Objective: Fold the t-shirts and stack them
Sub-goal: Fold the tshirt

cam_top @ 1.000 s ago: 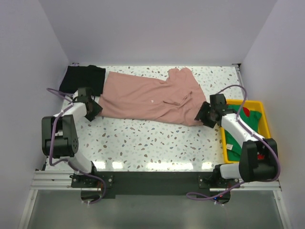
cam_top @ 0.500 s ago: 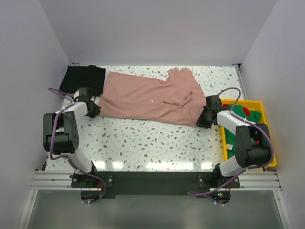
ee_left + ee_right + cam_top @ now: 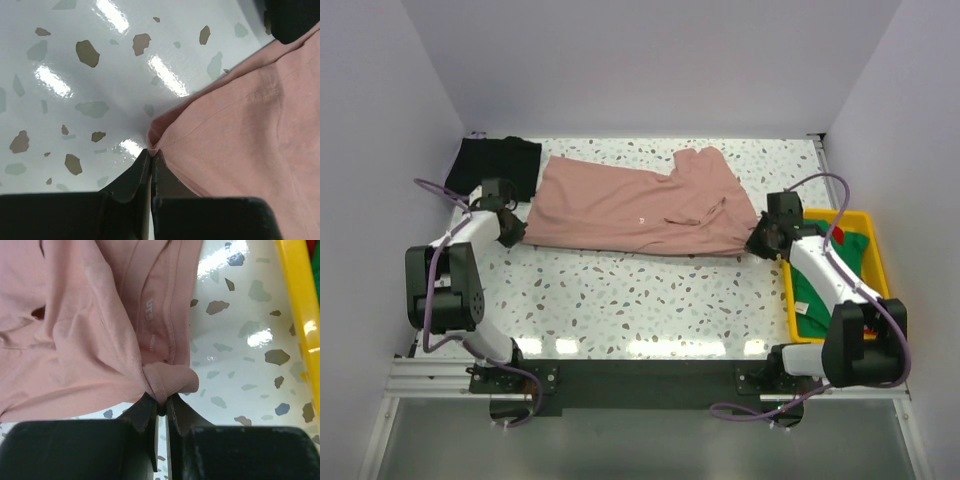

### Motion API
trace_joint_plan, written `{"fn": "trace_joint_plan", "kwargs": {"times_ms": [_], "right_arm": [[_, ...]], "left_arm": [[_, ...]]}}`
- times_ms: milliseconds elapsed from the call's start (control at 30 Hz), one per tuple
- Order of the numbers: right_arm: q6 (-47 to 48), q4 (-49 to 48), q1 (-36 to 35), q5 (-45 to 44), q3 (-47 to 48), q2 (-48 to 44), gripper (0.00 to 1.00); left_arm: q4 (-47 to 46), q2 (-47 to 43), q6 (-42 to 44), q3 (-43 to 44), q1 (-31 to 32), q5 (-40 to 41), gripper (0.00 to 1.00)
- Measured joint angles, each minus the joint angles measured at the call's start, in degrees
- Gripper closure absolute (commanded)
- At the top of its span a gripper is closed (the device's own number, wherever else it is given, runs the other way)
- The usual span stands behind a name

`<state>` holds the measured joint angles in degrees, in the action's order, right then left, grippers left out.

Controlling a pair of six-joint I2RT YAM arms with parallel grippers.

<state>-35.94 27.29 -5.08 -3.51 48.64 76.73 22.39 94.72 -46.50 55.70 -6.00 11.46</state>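
Pink t-shirt [image 3: 630, 208] lies spread flat across the far half of the bench [image 3: 650, 300], long axis L-to-R, w/ some creases toward its right end. Left end effector [image 3: 512, 230] is at the shirt's near-left corner. Its jaws are pinched tight on the hem there, and the wrist cam shows the tips meeting right at the cloth's folded corner. Right end effector [image 3: 761, 243] is at the near-right corner, btwn shirt and yellow bin [image 3: 866, 215], clamped on a small bunched roll of the shirt's edge. Black t-shirt [image 3: 500, 165] sits at the far-left corner of the bench, its right side against the pink one's left end. Green t-shirt [image 3: 813, 292] lies in the bin, w/ a bit of red cloth [image 3: 838, 234] at its far end.
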Motion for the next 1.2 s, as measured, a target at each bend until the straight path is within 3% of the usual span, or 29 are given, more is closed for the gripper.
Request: {"fn": "trace_joint_plan", "kwargs": {"times_ms": [433, 667, 867, 1200], "right_arm": [[0.28, 10.36, 4.72, 4.66, -4.79, -17.20, 0.94], [1.20, 14.43, 6.99, 7.48, -6.27, -20.92, 0.99], [2.19, 18.05, 7.04, 8.22, -2.14, -20.59, 1.00], [7.26, 21.16, 7.08, 5.88, 27.21, -15.74, 1.00]], "left_arm": [[6.49, -15.17, 0.13, -8.85, -0.59, 1.01, 1.00], [9.66, -21.09, 1.92, -8.68, -1.62, 0.94, 1.00], [11.54, -22.16, 4.09, -0.90, -1.81, -1.77, 1.00], [13.77, -19.47, 7.37, 26.67, -1.86, -9.53, 1.00]]}}
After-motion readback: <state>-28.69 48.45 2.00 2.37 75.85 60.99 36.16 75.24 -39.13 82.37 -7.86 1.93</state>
